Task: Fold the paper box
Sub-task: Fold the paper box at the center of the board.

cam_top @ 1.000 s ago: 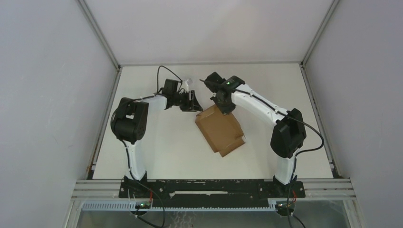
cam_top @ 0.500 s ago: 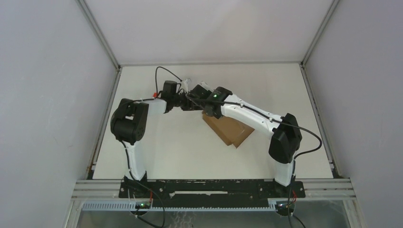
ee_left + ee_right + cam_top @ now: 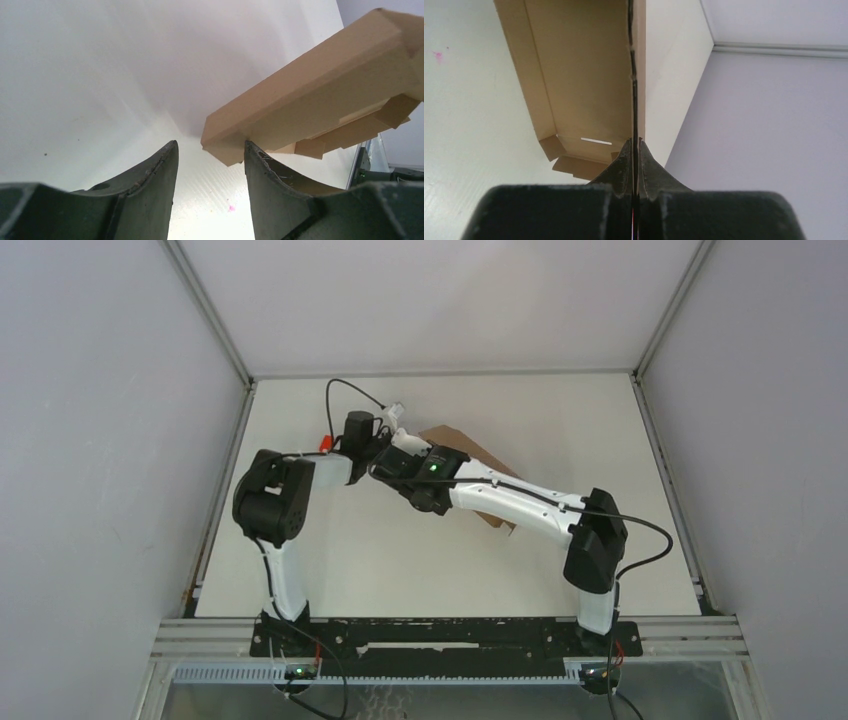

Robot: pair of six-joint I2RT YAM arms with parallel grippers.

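**Step in hand:** lifting and tilting the whole box [image 3: 584,75].

**Grip state.** The right gripper [image 3: 634,146] is fully closed on the thin edge of a side panel, which shows edge-on between its fingers. The box is held raised and tilted, with its open inside facing the right wrist camera. Whether its low corner rests on the table [image 3: 350,560] cannot be told. The left gripper [image 3: 210,146] stands about half open and holds nothing. A lower corner of the box lies just past its fingertips; contact cannot be determined.

**Location.** In the top view the box [image 3: 463,440] sits mid-table toward the far side, largely hidden under the right arm [image 3: 520,502].

**Procedure.**
- The left gripper should brace that corner before the panel is turned, so the bend follows the crease and the whole box does not swing.
- The pinch should stay shallow, so the panel is not crushed.
- The end tabs [image 3: 310,148] hang loose and will likely need tucking inward.

**Surroundings and obstructions.**
- The two wrists are very close together, so a collision is a risk.
- The left arm's cable [image 3: 340,390] loops above its wrist.
- A small pink mark [image 3: 231,207] lies on the table below the left fingers.
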